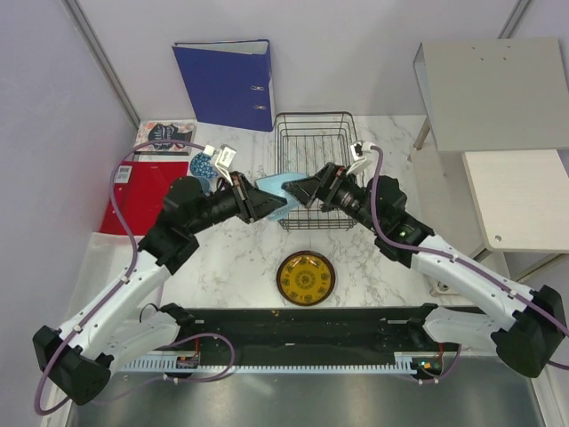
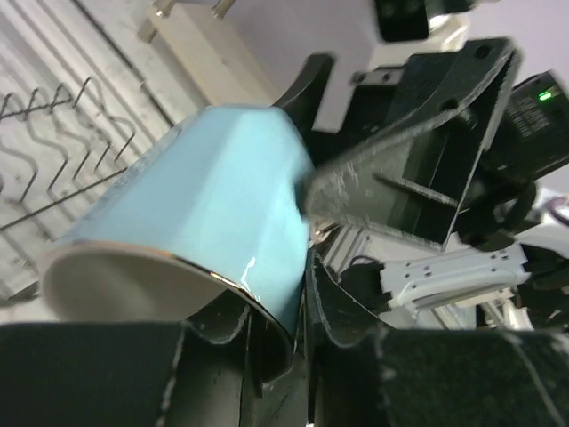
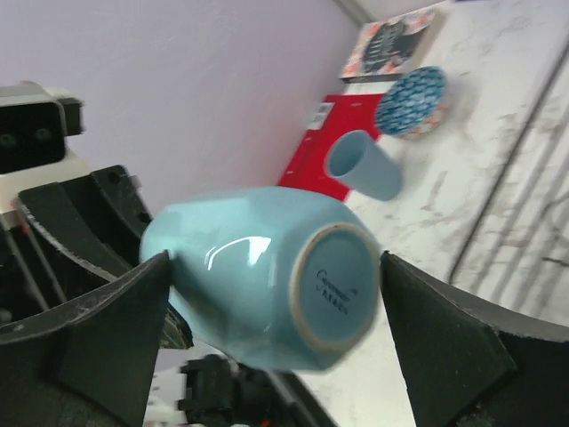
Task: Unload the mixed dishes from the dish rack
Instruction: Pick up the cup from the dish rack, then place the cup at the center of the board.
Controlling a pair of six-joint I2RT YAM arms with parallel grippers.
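Pale-blue cup (image 1: 272, 189) is mid-handover just off the rack (image 1: 313, 114): our left hand (image 1: 269, 205) clamps its rim, right hand (image 1: 300, 189) gapes around the base, so next we'd retreat right and set it on the counter (image 1: 240, 258).

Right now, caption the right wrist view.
Left gripper grips the pale blue cup; open right gripper straddles its base.

Bright even light, glare on cup (image 3: 267, 285), blurred foregrounds
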